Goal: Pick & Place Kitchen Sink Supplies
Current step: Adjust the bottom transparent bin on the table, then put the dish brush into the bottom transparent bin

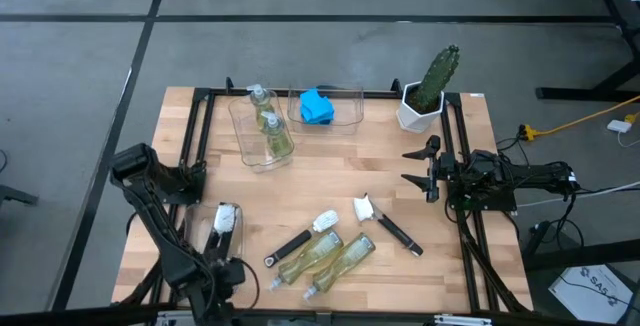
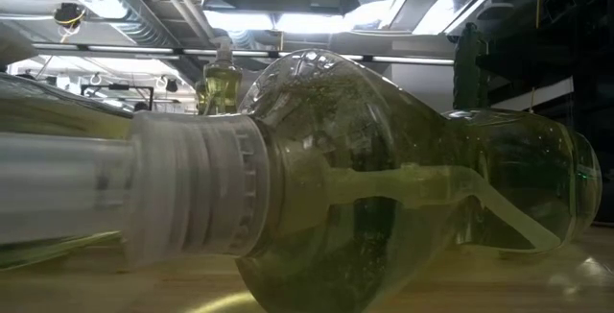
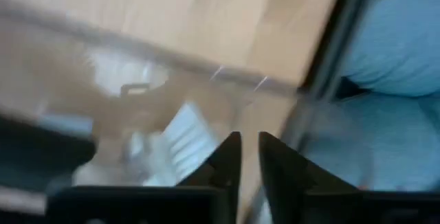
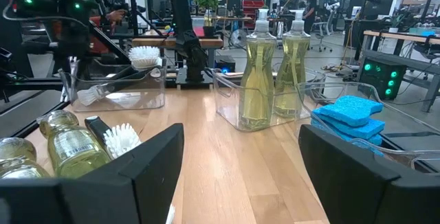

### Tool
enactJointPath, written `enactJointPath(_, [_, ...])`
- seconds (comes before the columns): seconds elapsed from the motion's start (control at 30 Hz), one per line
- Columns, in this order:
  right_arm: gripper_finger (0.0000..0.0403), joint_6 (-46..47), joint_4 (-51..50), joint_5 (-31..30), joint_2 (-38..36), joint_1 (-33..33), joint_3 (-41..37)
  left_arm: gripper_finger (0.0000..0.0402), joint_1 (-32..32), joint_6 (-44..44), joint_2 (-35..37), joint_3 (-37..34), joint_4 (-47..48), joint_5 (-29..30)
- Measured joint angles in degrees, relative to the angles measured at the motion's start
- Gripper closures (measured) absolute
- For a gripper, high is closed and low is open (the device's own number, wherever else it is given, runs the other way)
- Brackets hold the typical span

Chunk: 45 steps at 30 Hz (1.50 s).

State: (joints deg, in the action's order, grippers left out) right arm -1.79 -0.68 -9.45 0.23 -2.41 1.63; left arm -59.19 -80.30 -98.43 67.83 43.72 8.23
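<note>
Two clear soap bottles [image 1: 312, 254] [image 1: 342, 262] lie on their sides near the table's front edge; one fills the low view [image 2: 384, 179]. Two black-handled brushes [image 1: 298, 241] [image 1: 392, 228] lie flat beside them. At the near left a clear bin [image 1: 225, 228] holds two more brushes [image 4: 141, 59]. My left gripper [image 3: 249, 152] points steeply down over that bin's near end [image 1: 220, 258], its fingers nearly shut. At the right edge my right gripper [image 1: 418, 167] waits level and open [image 4: 240, 162].
At the back, one clear bin [image 1: 262, 126] holds two upright soap bottles [image 4: 271, 73], and another [image 1: 325, 108] holds blue sponges [image 4: 347, 114]. A cactus in a white pot [image 1: 428, 91] stands at the far right. Bare wood lies at the table's middle.
</note>
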Motion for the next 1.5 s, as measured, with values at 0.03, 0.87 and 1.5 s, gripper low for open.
enactJointPath(0.03, [0.0118, 0.0, 0.0, 0.0, 0.0, 0.0, 0.0, 0.0377, 0.3, 1.4, 0.0, 0.0, -1.4, 0.8])
enactJointPath(0.87, [0.0118, 0.0, 0.0, 0.0, 0.0, 0.0, 0.0, 0.04, 20.1, 38.7, 0.3, -0.1, -1.1, 19.4])
enactJointPath(1.5, [0.0118, 0.0, 0.0, 0.0, 0.0, 0.0, 0.0, 0.0399, 32.9, 40.6, 3.6, -0.1, -6.1, 33.3])
